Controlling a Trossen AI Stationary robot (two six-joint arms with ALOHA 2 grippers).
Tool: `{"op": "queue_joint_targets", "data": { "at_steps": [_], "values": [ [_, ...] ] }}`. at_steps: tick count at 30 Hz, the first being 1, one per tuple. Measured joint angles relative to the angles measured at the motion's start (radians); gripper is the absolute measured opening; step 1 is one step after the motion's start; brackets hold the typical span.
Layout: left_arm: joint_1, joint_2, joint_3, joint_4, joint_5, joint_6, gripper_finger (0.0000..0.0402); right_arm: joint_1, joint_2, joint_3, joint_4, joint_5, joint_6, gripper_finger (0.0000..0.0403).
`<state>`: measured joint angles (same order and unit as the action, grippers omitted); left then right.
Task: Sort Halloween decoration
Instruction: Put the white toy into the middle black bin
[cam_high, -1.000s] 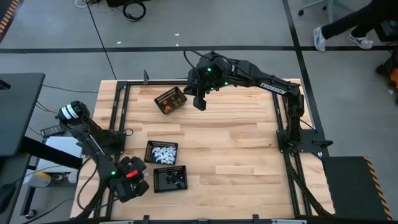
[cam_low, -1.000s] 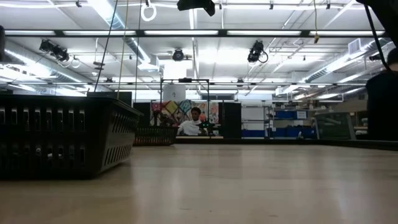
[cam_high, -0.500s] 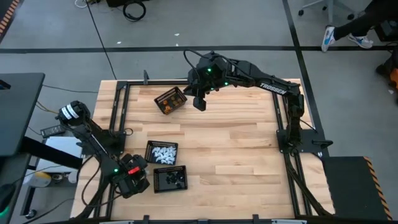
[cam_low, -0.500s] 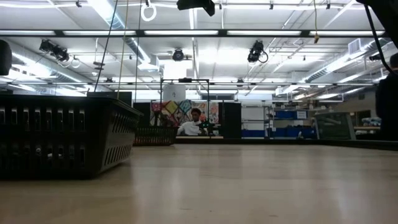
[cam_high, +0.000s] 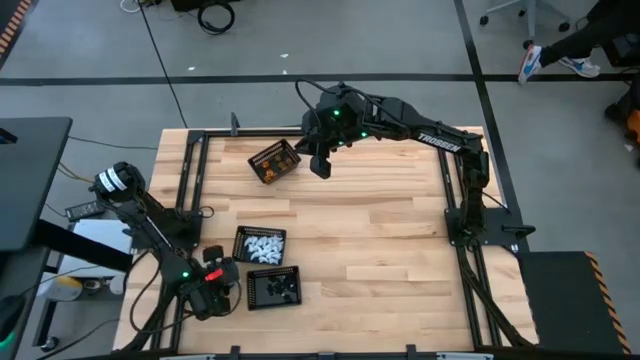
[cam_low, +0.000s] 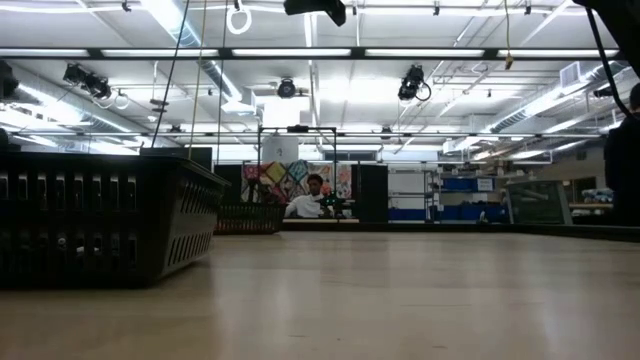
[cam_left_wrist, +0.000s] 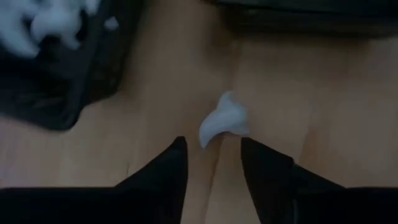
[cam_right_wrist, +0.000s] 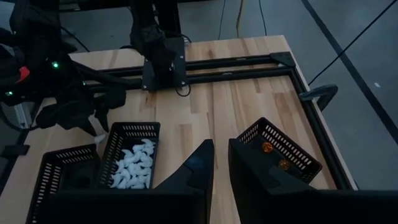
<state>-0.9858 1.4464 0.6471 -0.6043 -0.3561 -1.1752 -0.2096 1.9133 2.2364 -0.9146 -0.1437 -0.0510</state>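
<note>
My left gripper (cam_left_wrist: 214, 146) stands open near the table's front left, beside two black mesh baskets. A tiny white piece (cam_left_wrist: 224, 121) shows just past its fingertips, over bare wood; the right wrist view shows the same white piece (cam_right_wrist: 98, 135) under that gripper (cam_right_wrist: 93, 121). One basket (cam_high: 240, 232) holds white pieces (cam_right_wrist: 134, 163); the other (cam_high: 250, 272) holds black pieces (cam_high: 283, 289). My right gripper (cam_high: 320, 168) waits at the far edge beside a third basket (cam_high: 262, 152) holding orange pieces (cam_right_wrist: 267, 147). Its fingers are nearly together, with nothing between them. My left gripper has its fingers apart, and the white piece's lower tip (cam_left_wrist: 206, 142) lies close to one fingertip (cam_left_wrist: 181, 144). Whether that finger touches the piece, I cannot tell. The piece is outside both baskets.
Black frame rails (cam_high: 195, 180) run along the table's left, far and right sides. Bare wood (cam_high: 380, 250) fills the middle and right. In the low view one basket's wall (cam_low: 100, 215) fills the left. A person's legs (cam_high: 570, 45) pass on the floor beyond the far right corner.
My left gripper has edged a little toward the table's far edge, closer to the basket of white pieces. The person's foot on the floor beyond the table has moved.
</note>
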Motion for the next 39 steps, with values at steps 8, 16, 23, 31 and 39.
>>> {"op": "queue_joint_targets", "data": {
  "at_steps": [8, 16, 23, 31, 39],
  "values": [
    [0.070, 0.000, 0.000, 0.017, 0.025, 0.328, 0.0169, 0.001, 0.000, 0.000, 0.002, -0.012, 0.025, 0.0054],
    [0.163, -0.001, 0.002, 0.026, 0.149, 0.715, 0.0158, 0.014, 0.000, 0.000, 0.020, -0.015, 0.058, 0.0054],
    [0.221, -0.002, 0.002, 0.040, 0.202, 0.889, 0.0156, 0.038, 0.000, 0.000, 0.034, -0.006, 0.083, 0.0054],
    [0.239, 0.006, -0.041, 0.119, 0.218, 0.774, 0.0140, 0.063, 0.000, 0.000, 0.039, 0.035, 0.101, 0.0054],
    [0.239, 0.006, -0.049, 0.148, 0.223, 0.744, 0.0073, 0.072, 0.000, 0.000, 0.047, 0.047, 0.108, 0.0054]
  ]
}}
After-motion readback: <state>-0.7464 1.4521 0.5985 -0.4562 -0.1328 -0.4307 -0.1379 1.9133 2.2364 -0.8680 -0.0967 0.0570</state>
